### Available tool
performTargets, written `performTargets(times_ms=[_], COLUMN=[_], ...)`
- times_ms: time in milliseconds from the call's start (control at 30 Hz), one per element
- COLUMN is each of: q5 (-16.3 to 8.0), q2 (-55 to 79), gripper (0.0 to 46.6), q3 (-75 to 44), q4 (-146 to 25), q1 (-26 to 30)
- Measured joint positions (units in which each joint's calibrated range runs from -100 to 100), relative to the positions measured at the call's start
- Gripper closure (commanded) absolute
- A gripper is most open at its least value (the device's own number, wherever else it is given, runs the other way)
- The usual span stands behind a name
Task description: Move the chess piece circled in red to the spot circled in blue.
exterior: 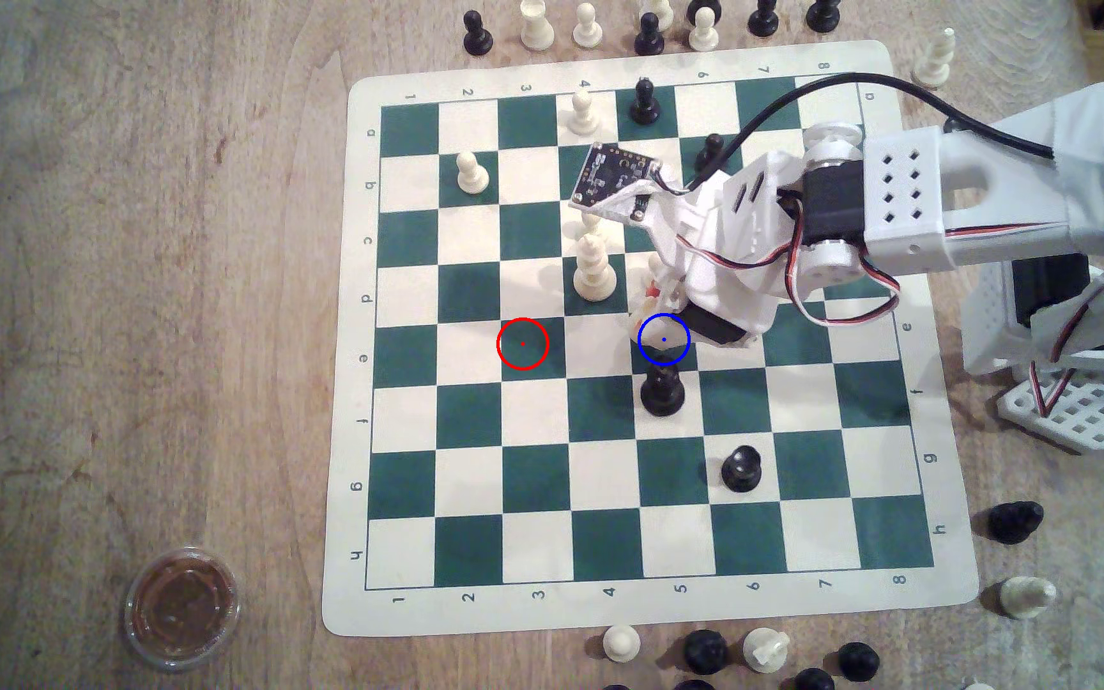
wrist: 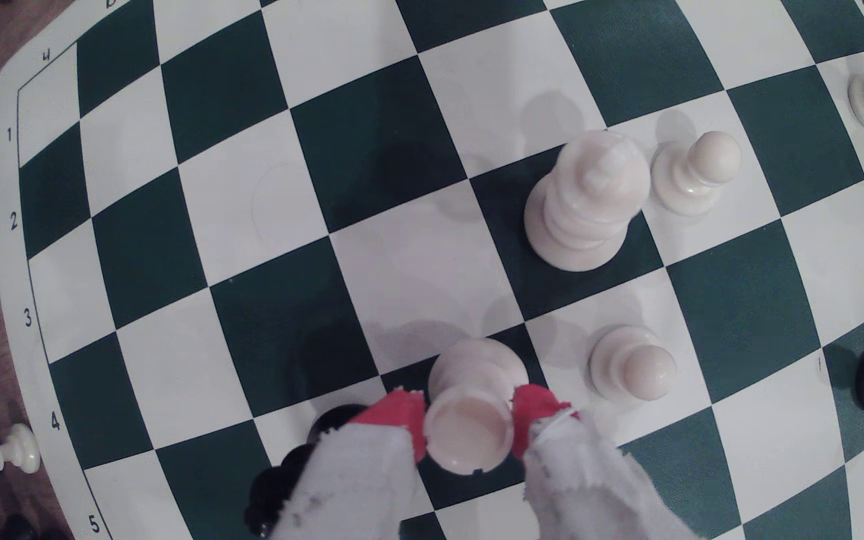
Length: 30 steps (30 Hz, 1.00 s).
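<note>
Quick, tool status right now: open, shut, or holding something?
Tool: shut on the cream rook, red fingertips pressing either side of its rimmed top, over the blue-ringed square.

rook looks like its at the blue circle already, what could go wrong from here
1. The black piece stands on the square next to the blue-ringed square; in the wrist view it sits right beside one red fingertip, so opening the gripper or lifting away could knock it over.
2. The cream rook is pinched only at its rimmed top; a crooked release could tip it.
3. A cream pawn stands close on the other side.
</note>
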<state>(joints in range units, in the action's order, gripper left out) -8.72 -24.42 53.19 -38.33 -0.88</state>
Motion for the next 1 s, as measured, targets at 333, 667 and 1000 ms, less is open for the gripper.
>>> performTargets(times_ms=[333,667,1000], q5=[0.3,0.5,0.9], q2=[1.8,2.8,3.0], gripper=[46.4,45.5,35.2], q3=[0.1,1.2,1.2], q4=[0.0,1.0,1.0], q1=[0.5,-0.3,-0.3])
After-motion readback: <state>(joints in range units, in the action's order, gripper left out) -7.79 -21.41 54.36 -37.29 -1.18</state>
